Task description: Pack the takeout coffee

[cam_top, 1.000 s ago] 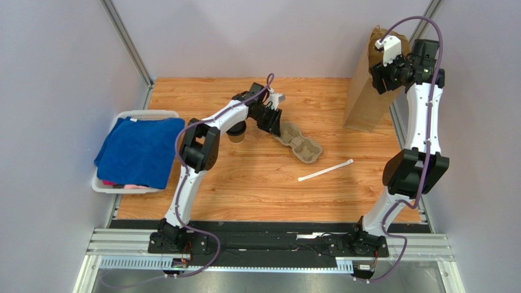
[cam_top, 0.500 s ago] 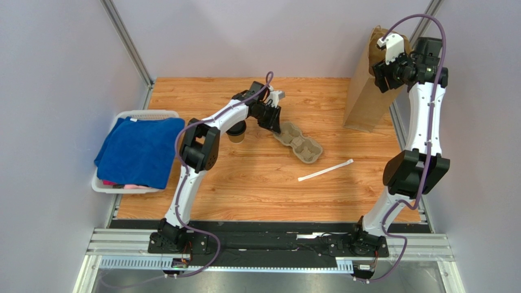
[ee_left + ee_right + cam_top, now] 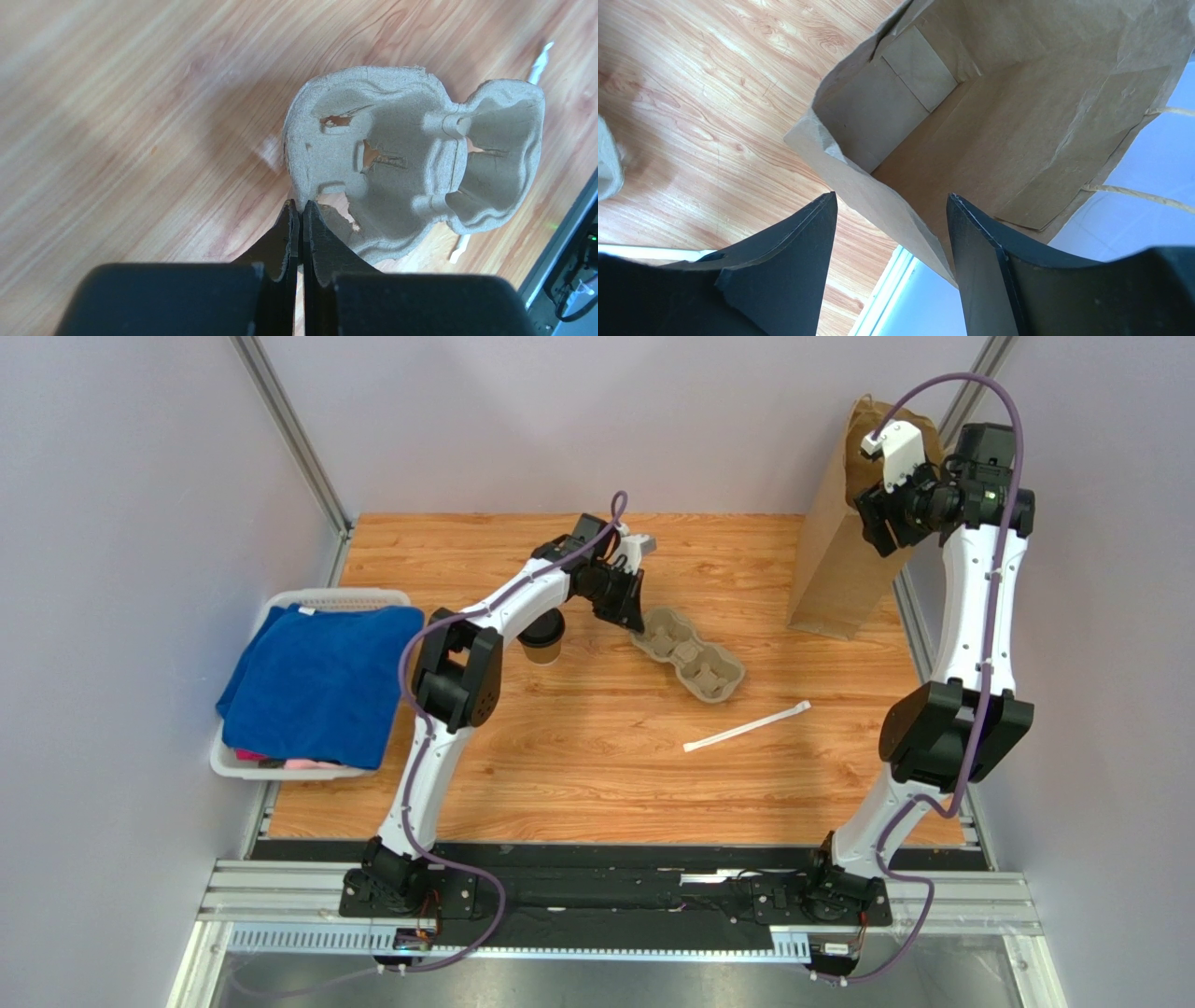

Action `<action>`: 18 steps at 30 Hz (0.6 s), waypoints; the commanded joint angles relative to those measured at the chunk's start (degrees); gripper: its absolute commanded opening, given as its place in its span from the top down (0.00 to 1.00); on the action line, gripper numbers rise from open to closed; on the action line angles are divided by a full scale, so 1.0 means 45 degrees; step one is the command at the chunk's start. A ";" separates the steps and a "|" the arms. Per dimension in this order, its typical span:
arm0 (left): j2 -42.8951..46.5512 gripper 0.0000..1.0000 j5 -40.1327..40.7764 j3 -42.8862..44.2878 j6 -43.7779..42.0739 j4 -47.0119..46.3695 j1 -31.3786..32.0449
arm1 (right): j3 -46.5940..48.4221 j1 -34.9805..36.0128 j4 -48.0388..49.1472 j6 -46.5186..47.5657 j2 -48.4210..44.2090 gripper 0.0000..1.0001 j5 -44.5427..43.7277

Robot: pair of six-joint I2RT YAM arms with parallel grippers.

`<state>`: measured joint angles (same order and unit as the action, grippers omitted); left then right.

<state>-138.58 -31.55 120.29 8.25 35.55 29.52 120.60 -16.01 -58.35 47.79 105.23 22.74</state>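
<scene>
- Kraft-brown and black-lidded, the takeout coffee [image 3: 543, 641] stands upright on the wooden worktop [image 3: 589, 784], left of centre towards the far side, partly under the left arm's forearm. Nothing grips it.
- Packing looks barely begun. The cup is not in a tray well and not in the bag, and the part of the bag's inside that the right wrist view shows is bare.
- The left end effector [image 3: 301, 207] has its jaws pressed together, and it seems to nip the near rim of the pulp cup tray [image 3: 393, 161]. Both tray wells are empty, and the tray lies just right of the cup.
- The right end effector [image 3: 889, 199] is spread wide and holds nothing. It hangs over the open mouth of the tall paper bag [image 3: 1018, 126], which stands at the far right corner, well apart from the cup.
- By my reckoning, what is left is to seat the cup in the tray and then get the load into the bag.
- A wrapped straw [image 3: 748, 727] lies on the boards near the tray.
- A white basket [image 3: 337, 597] of blue cloth [image 3: 320, 683] sits at the left edge, out of the way.
- The left forearm itself crowds the cup, so a careless swing could tip it.
</scene>
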 commanded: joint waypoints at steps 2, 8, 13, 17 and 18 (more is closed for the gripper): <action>0.1147 1.00 -0.0838 0.1081 0.0002 0.0049 0.0101 | 0.0740 -0.0017 -0.0198 0.1098 -0.0163 0.38 0.0337; 0.2006 1.00 -0.1367 0.1315 0.0334 0.0166 0.0081 | 0.1131 0.0003 -0.1388 0.2190 0.0365 0.58 0.0376; 0.2943 1.00 -0.1874 0.1472 0.0724 0.0167 0.0003 | 0.1170 0.0217 -0.1916 0.2544 0.0444 0.79 0.0649; 0.3841 1.00 -0.2382 0.1181 0.1174 0.0459 -0.0678 | 0.1403 0.0608 -0.1936 0.2603 0.0132 1.00 0.1329; 0.4327 1.00 -0.2422 0.1024 0.1155 0.0556 -0.1106 | 0.1385 0.0744 -0.1840 0.2313 -0.0140 1.00 0.1488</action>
<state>-127.96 -38.70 123.83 11.09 37.12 28.56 123.92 -14.94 -65.78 57.93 106.87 24.75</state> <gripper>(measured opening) 0.017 0.011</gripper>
